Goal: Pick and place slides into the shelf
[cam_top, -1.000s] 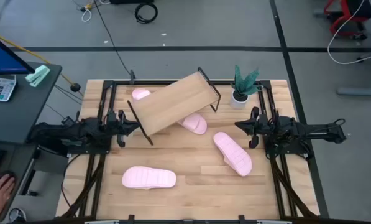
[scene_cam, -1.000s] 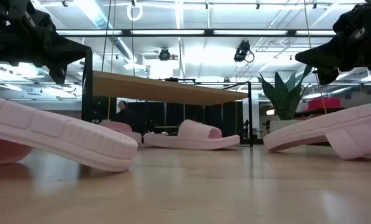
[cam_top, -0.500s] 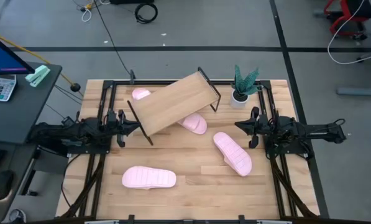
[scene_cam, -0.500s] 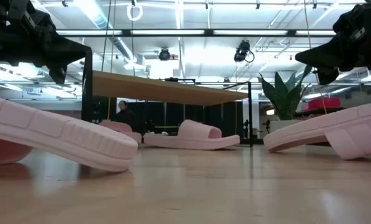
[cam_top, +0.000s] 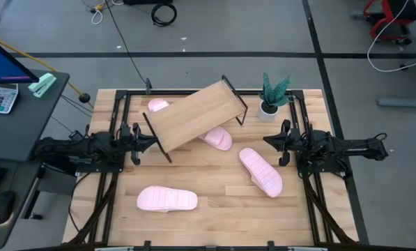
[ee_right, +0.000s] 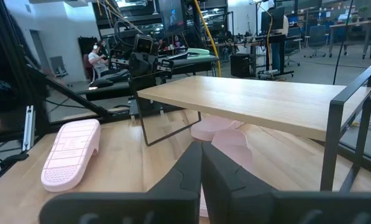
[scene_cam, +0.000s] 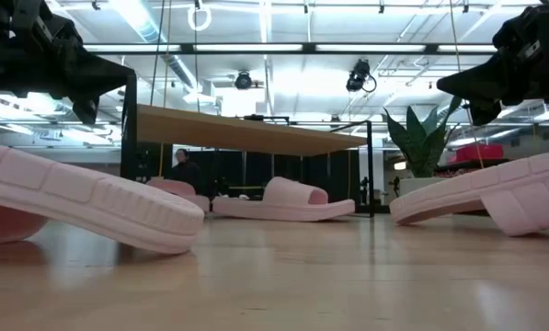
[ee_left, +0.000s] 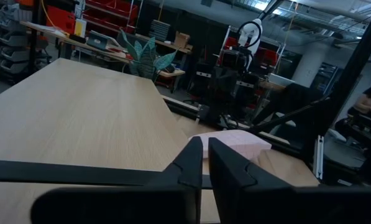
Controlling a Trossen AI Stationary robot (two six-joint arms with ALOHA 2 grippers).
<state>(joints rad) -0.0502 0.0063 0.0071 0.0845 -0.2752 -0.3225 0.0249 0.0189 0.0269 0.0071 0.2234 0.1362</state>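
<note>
The shelf (cam_top: pixel 194 115), a slanted light-wood board on a thin black frame, stands on its legs at the table's far middle. Several pale pink slides lie on the table: one near the front left (cam_top: pixel 167 199), one right of centre (cam_top: pixel 260 171), one partly under the shelf (cam_top: pixel 218 139), one behind the shelf's left end (cam_top: pixel 157 105). My left gripper (cam_top: pixel 150 142) hovers at the table's left side, level and shut, pointing at the shelf (ee_left: pixel 79 118). At the right side my right gripper (cam_top: pixel 267 141) does the same, shut, facing the shelf (ee_right: pixel 253 99). Neither touches anything.
A potted plant (cam_top: pixel 272 96) in a white pot stands at the far right corner, beside the shelf's right end. A black rail frame (cam_top: pixel 124 104) runs around the tabletop. A desk with a calculator (cam_top: pixel 0 97) stands left of the table. Bare wood lies at the front middle (cam_top: pixel 221 209).
A person's hand on the desk beside the table's near left corner has drawn out of view. Both arms, the slides and the shelf have kept still.
</note>
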